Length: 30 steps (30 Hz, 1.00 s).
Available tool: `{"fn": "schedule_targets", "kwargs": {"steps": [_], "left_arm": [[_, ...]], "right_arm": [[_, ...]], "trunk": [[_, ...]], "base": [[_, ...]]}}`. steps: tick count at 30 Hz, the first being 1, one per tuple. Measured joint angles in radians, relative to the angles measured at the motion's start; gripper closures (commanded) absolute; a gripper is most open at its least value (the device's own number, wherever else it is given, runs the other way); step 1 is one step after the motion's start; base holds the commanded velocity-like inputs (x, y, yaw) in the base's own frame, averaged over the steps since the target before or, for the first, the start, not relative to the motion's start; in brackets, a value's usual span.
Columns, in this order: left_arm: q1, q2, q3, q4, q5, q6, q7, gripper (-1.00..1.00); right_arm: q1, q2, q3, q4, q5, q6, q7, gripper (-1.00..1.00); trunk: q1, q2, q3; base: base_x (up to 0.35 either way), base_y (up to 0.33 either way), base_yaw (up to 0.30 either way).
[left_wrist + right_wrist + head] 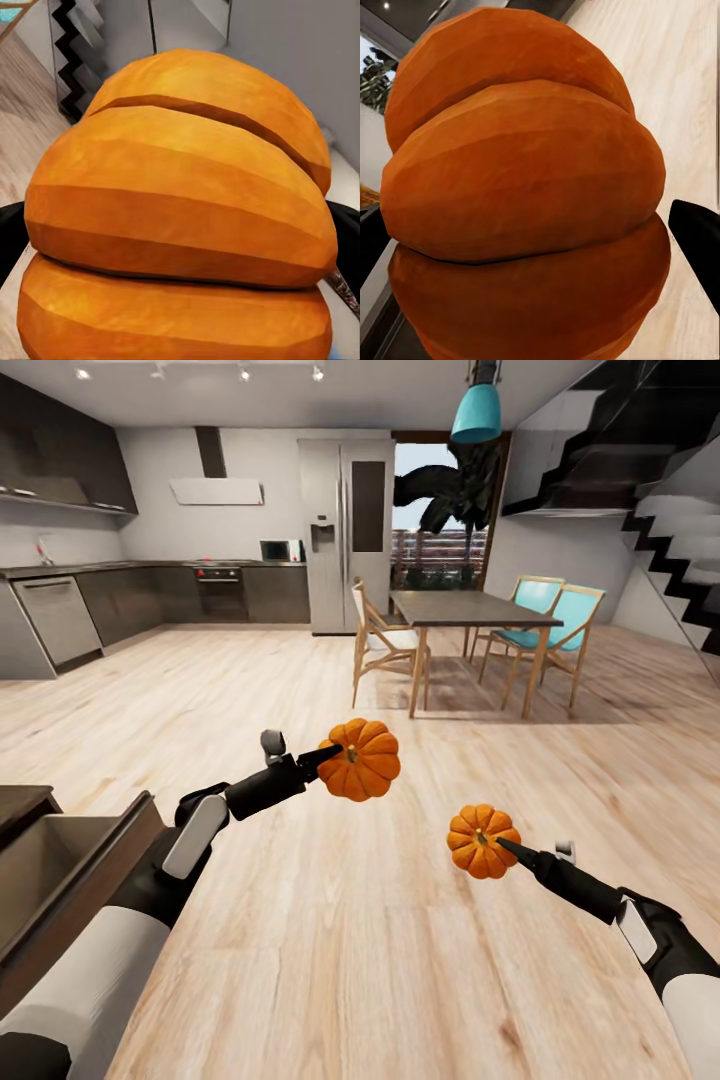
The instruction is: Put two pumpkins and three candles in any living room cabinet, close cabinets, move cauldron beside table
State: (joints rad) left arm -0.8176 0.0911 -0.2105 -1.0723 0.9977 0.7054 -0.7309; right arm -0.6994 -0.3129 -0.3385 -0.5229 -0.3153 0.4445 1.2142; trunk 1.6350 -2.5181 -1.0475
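Note:
Two orange ribbed pumpkins hang in the air over the wood floor. The larger pumpkin [362,760] is held by my left gripper [335,753], shut on it; up close its orange ribs [180,210] sit between dark fingers [11,232]. The smaller pumpkin [483,841] is in my right gripper [503,846], also shut on it, and its surface [525,195] fills the space between black fingers [697,232]. At the lower left, the dark-brown cabinet [110,860] stands with a drawer pulled open, its pale inside [40,870] showing beside my left arm.
A dining table [470,610] with wooden chairs [385,640] stands ahead on the light wood floor. Behind it are a steel fridge [345,530] and dark kitchen cupboards [150,595]. A black staircase [680,550] rises at the right.

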Motion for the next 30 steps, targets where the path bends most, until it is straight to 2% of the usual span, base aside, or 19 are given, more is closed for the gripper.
{"fn": "schedule_targets", "kwargs": {"steps": [6, 12, 30], "left_arm": [[0.000, 0.002, 0.000, 0.001, -0.002, 0.000, 0.000, 1.00], [0.000, 0.003, 0.000, 0.002, -0.003, -0.001, 0.001, 1.00], [0.001, 0.004, 0.000, 0.002, -0.005, -0.003, 0.000, 1.00]], "right_arm": [[0.000, 0.001, 0.002, -0.001, 0.002, -0.002, -0.005, 1.00], [0.000, 0.001, 0.002, -0.007, 0.002, -0.002, -0.054, 1.00], [0.000, 0.001, 0.003, -0.007, 0.002, -0.003, -0.057, 1.00]], "trunk": [[0.000, 0.000, 0.000], [0.000, 0.000, 0.000], [0.000, 0.000, 0.000]], "base": [[0.269, -0.213, 0.097], [0.282, -0.192, 0.273], [0.266, -0.215, 0.283]]}}
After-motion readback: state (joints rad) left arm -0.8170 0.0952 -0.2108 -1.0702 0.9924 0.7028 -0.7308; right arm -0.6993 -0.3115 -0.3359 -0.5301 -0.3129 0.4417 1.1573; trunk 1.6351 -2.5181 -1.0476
